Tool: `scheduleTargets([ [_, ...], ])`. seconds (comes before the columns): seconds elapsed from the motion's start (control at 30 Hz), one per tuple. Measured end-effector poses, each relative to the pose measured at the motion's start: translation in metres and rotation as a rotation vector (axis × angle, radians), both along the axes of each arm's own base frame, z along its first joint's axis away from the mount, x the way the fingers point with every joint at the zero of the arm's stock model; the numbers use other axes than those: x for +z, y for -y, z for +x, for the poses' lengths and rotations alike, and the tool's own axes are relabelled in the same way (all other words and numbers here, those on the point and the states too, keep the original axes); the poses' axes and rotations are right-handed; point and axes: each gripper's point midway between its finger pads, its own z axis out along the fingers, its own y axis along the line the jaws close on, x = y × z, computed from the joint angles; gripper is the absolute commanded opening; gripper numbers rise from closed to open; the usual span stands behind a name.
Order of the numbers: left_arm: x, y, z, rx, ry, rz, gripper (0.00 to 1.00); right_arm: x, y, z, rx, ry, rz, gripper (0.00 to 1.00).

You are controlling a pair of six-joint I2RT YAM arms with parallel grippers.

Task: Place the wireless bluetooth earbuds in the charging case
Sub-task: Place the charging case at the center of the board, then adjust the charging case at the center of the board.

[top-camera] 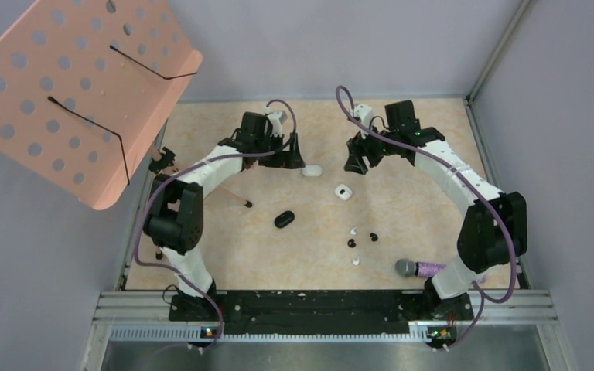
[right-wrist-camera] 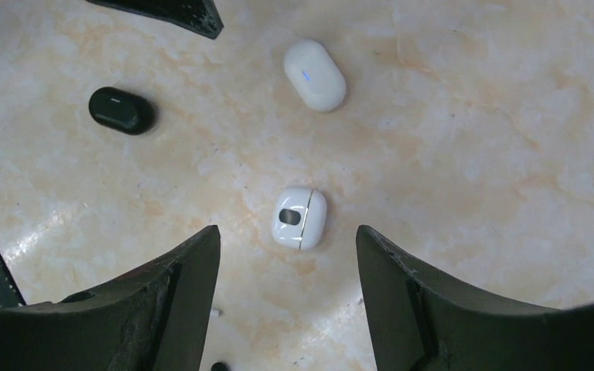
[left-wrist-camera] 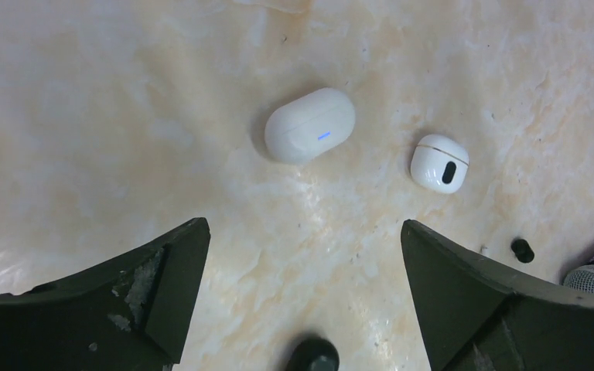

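Beige marbled tabletop (top-camera: pixel 418 216), grey walls (top-camera: pixel 340 46). White charging case (left-wrist-camera: pixel 310 124), seemingly closed, lies long axis lower-left to upper-right in left wrist view. Both spread: left hand (left-wrist-camera: pixel 303 228), right hand (right-wrist-camera: pixel 287 229).

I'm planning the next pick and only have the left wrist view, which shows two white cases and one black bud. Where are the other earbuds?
Observer: The top view shows four loose earbuds clustered between the squarish white case and the purple microphone.
Operator: What colours?
Observer: Two are white and two are black.
Operator: And the right tool?
Observer: The right tool is open and empty, pointed at that squarish case without touching it.
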Motion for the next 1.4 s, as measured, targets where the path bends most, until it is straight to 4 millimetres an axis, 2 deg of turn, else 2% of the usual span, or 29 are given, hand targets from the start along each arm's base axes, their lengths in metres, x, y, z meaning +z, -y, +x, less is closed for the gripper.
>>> scheduleTargets([
  [0.07, 0.019, -0.015, -0.006, 0.012, 0.027, 0.042, 0.99, -0.001, -0.009, 0.0, 0.056, 0.021, 0.026, 0.65],
  [0.17, 0.046, -0.025, -0.02, -0.009, 0.071, 0.079, 0.99, -0.006, -0.021, -0.002, 0.145, 0.091, 0.042, 0.64],
  [0.3, 0.075, -0.037, -0.046, -0.071, 0.17, 0.112, 0.99, -0.029, -0.053, -0.025, 0.315, 0.177, 0.008, 0.61],
  [0.37, 0.077, -0.045, -0.065, -0.099, 0.193, 0.132, 0.99, -0.038, -0.078, -0.043, 0.42, 0.203, -0.003, 0.59],
  [0.47, 0.072, -0.057, -0.09, -0.122, 0.178, 0.166, 0.99, -0.053, -0.109, -0.058, 0.503, 0.204, 0.001, 0.56],
  [0.57, 0.056, -0.068, -0.106, -0.116, 0.16, 0.201, 0.99, -0.075, -0.121, -0.062, 0.473, 0.113, 0.006, 0.56],
  [0.63, 0.039, -0.075, -0.118, -0.12, 0.113, 0.23, 0.99, -0.083, -0.119, -0.058, 0.403, 0.051, 0.008, 0.56],
  [0.7, 0.022, -0.076, -0.13, -0.166, 0.062, 0.242, 0.98, -0.08, -0.115, -0.049, 0.328, 0.022, 0.027, 0.56],
  [0.77, 0.008, -0.075, -0.141, -0.21, 0.032, 0.239, 0.93, -0.067, -0.108, -0.038, 0.258, 0.031, 0.054, 0.57],
  [0.9, -0.014, -0.075, -0.162, -0.277, -0.012, 0.231, 0.72, -0.025, -0.085, -0.025, 0.14, 0.093, 0.11, 0.57],
  [0.93, -0.017, -0.075, -0.165, -0.285, -0.02, 0.231, 0.7, -0.014, -0.08, -0.023, 0.116, 0.113, 0.124, 0.57],
  [1.0, -0.023, -0.074, -0.167, -0.308, -0.032, 0.229, 0.71, 0.007, -0.071, -0.019, 0.078, 0.154, 0.143, 0.57],
  [1.07, -0.033, -0.073, -0.167, -0.338, -0.043, 0.237, 0.78, 0.021, -0.065, -0.019, 0.049, 0.185, 0.157, 0.57],
  [1.13, -0.044, -0.073, -0.169, -0.382, -0.062, 0.249, 0.82, 0.025, -0.06, -0.021, 0.031, 0.194, 0.161, 0.57],
  [1.23, -0.056, -0.072, -0.172, -0.451, -0.063, 0.264, 0.85, 0.017, -0.053, -0.028, 0.011, 0.182, 0.148, 0.58],
  [1.3, -0.06, -0.07, -0.172, -0.494, -0.053, 0.275, 0.85, 0.008, -0.048, -0.032, -0.001, 0.161, 0.133, 0.58],
  [1.4, -0.063, -0.063, -0.166, -0.54, -0.041, 0.281, 0.78, -0.001, -0.04, -0.036, -0.017, 0.139, 0.115, 0.58],
])
